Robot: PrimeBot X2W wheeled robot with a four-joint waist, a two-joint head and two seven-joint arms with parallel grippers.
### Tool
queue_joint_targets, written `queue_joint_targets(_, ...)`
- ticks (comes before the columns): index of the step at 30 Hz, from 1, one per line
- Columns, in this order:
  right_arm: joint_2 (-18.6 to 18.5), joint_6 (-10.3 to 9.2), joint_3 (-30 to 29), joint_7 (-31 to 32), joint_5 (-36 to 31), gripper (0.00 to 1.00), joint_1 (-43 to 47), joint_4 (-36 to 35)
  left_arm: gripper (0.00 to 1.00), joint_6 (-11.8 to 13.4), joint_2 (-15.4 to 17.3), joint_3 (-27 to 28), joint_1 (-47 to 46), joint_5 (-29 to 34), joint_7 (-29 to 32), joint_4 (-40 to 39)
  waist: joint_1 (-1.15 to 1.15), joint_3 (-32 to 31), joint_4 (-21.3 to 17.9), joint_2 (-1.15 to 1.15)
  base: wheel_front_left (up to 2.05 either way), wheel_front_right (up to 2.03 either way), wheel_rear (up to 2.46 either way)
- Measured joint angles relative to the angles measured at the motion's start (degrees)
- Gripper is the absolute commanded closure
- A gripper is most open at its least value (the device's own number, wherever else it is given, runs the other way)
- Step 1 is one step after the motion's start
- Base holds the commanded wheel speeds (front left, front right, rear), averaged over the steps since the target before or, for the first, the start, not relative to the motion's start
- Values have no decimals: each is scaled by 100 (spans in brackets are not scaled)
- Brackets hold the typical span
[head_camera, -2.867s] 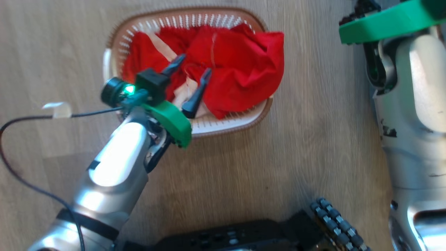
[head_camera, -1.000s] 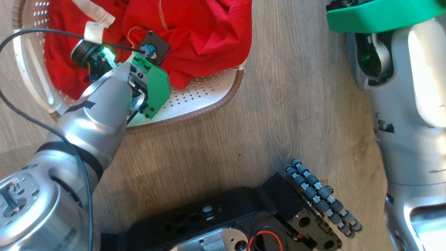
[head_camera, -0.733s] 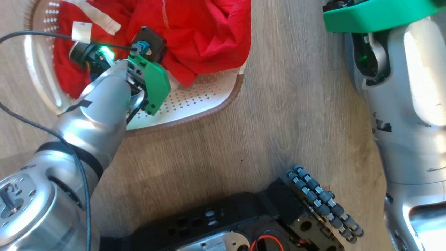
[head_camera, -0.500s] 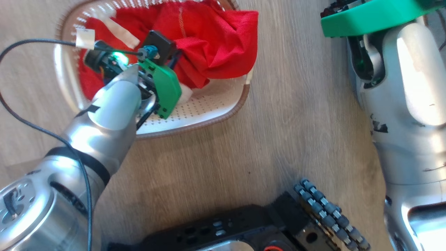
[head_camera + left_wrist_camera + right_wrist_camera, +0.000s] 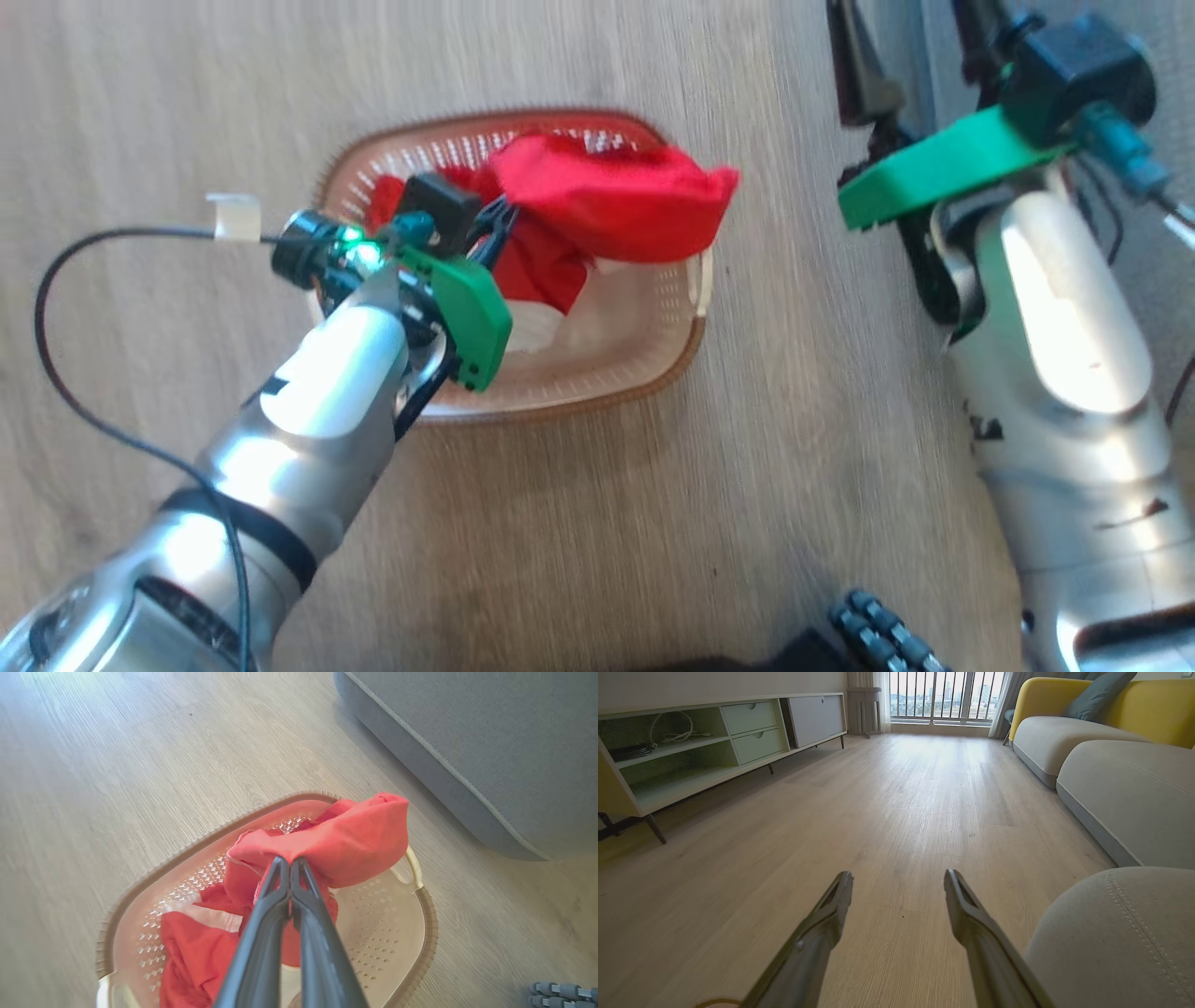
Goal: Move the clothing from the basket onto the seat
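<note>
Left wrist view gives you the clearest read. Your left gripper [image 5: 289, 861] has its two fingers pressed together on a fold of the clothing [image 5: 359, 837], so the red fabric bunches over the tips and hangs above the basket [image 5: 427, 924]. Pinching a fold rather than an edge looks meant to bring the piece up as a bundle. More red and white cloth lies low in the basket, and you cannot tell whether it is joined to the lifted part.

The basket sits on the wooden floor [image 5: 117, 765] near the grey seat [image 5: 490, 751], so the carry should be short. Your right gripper [image 5: 899, 877] has its fingers spread wide with nothing between them. It points out over bare floor beside the seat's rounded corner, likely parked clear of the left arm's path. I'd judge trailing cloth snagging on the basket to be the main risk.
</note>
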Motion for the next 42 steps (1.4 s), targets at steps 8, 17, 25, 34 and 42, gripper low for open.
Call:
queue_joint_targets(8, -7, 0, 26, 0, 12, 0, 632, 339, 100, 40, -18, 304, 538, 125, 0, 130, 0, -957, 230, 0, 0, 0, 0)
queue_joint_targets(17, -58, 0, 83, 1, 203, 0, 1237, 586, 100, 44, -31, 920, 945, 283, 0, -347, 0, -1982, 518, 0, 0, 0, 0)
queue_joint_targets(25, -100, 0, 69, 1, 304, 0, 1632, 686, 100, 96, -45, 1501, 1521, 490, 0, -976, 0, -2608, 686, 0, 0, 0, 0)
queue_joint_targets(34, -118, 0, 7, 1, 370, 0, 1902, 659, 100, 94, -69, 1957, 1598, 922, 0, -1980, 0, -2967, 745, 0, 0, 0, 0)
queue_joint_targets(42, -113, 0, -2, 1, 370, 0, 2110, 659, 100, 92, -76, 2001, 1393, 1313, 0, -2819, 0, -3016, 741, 0, 0, 0, 0)
